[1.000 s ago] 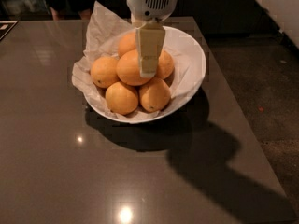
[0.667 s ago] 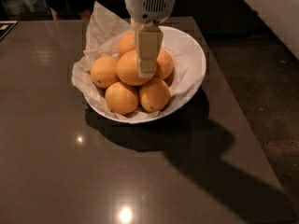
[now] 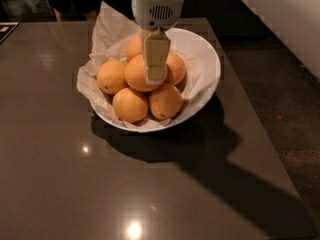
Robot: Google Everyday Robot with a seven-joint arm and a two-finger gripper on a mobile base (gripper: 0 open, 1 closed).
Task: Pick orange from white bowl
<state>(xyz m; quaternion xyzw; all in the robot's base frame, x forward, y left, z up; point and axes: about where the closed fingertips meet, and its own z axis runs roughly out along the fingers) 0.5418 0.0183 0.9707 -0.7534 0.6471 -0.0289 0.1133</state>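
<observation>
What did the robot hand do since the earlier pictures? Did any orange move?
Hardly anything changed. The gripper still hangs low, right at the orange on top of the pile in the white bowl. It has not lifted it. The other oranges, the paper and the bowl stayed put.

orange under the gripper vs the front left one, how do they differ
The orange under the gripper looks larger than the front-left orange. It sits mid-pile, on top; the front-left orange lies lower, by the white bowl's near rim. The gripper hangs over it, partly covering it; the front-left orange shows whole. Both are smooth, yellow-orange.
</observation>
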